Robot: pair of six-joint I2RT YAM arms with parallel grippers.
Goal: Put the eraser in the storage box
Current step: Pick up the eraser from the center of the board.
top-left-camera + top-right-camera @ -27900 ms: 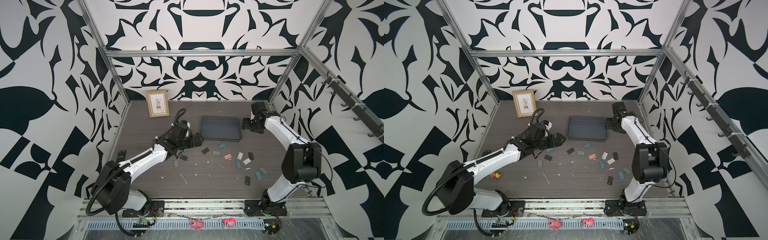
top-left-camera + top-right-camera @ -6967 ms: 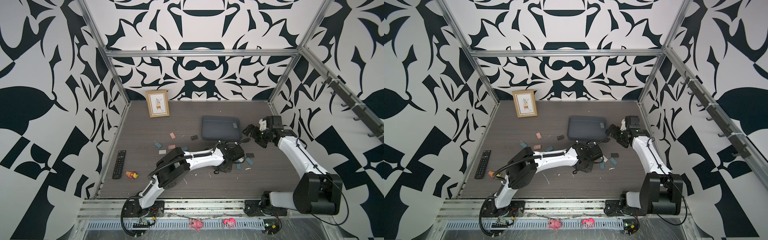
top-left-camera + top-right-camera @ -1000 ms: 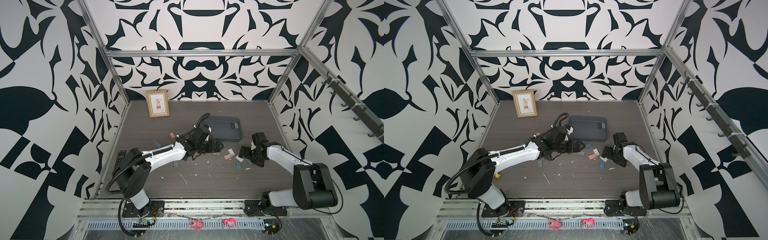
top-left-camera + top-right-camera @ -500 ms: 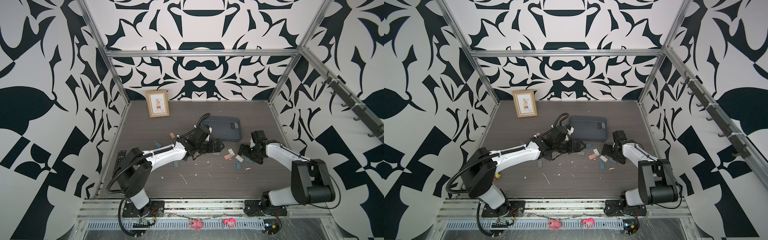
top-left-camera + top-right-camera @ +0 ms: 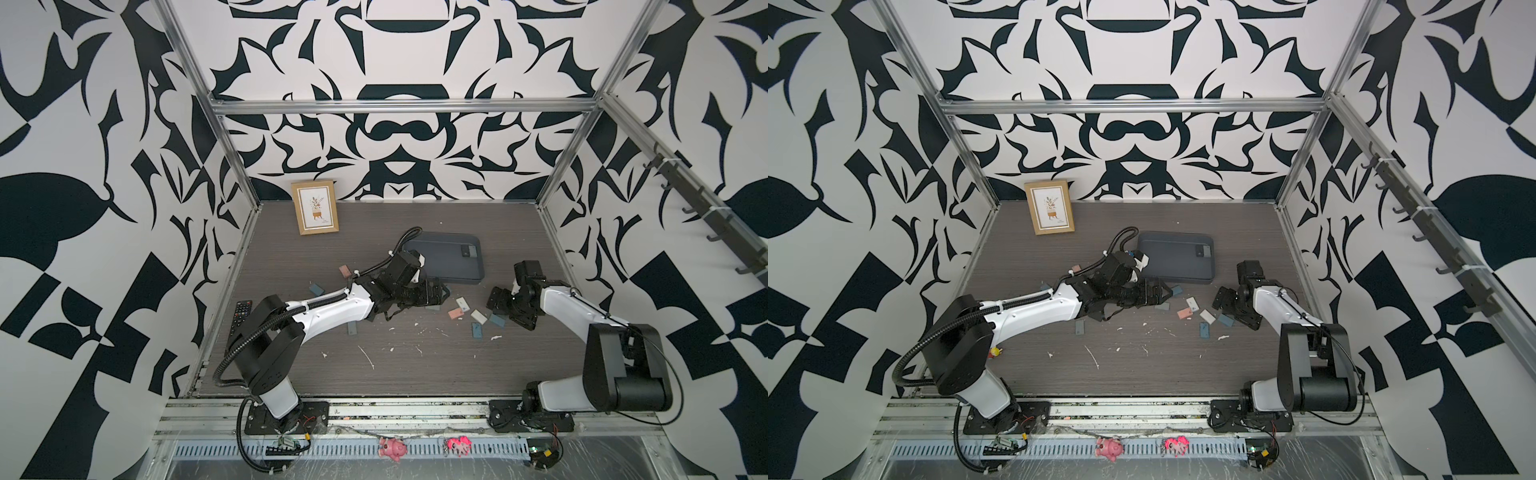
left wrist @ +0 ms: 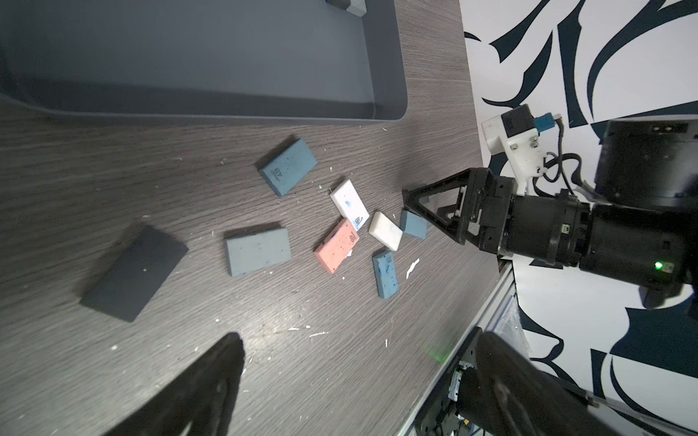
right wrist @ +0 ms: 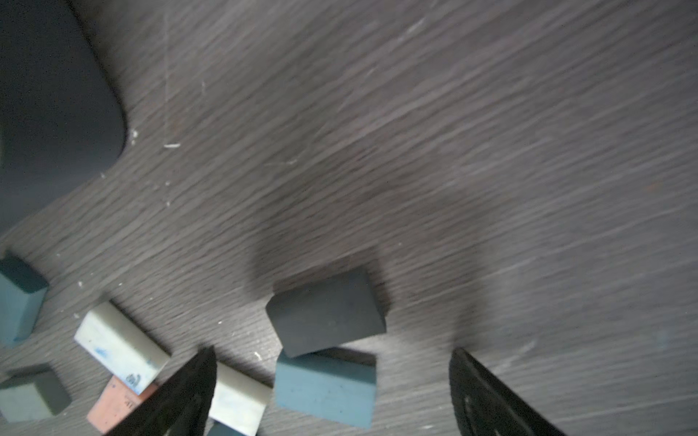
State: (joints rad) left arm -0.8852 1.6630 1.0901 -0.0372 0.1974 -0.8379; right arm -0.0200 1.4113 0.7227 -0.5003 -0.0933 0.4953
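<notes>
Storage box: the storage box lies flat on the worktop, just above centre of the worktop in both top views. Its floor is mostly bare.
In the box: a small dark-and-pale block in the box's upper right corner. I cannot tell whether it is one eraser or two touching.
Progress, as a judgement: barely begun, since nearly every eraser lies outside the rim.
Loose, left wrist view: eight, made up of three blue erasers, one grey-blue eraser, two white erasers, one pink eraser and one dark eraser.
Loose, right wrist view: a second dark eraser, touching one of the blue ones.
Loose, left of centre in a top view: three more, namely a far pink eraser, a far blue eraser and a grey eraser beside the left arm.
Total loose: twelve by my count, though the arms may hide others.
Left end effector: spread wide and empty, raised well above the worktop just below the box's lower left corner.
Right end effector: spread, pinching nothing. A blue eraser sits in line with the gap between its fingers, so it is probably the next pick.
Bystanders: one picture frame at upper left of the worktop and one remote at its left edge.
</notes>
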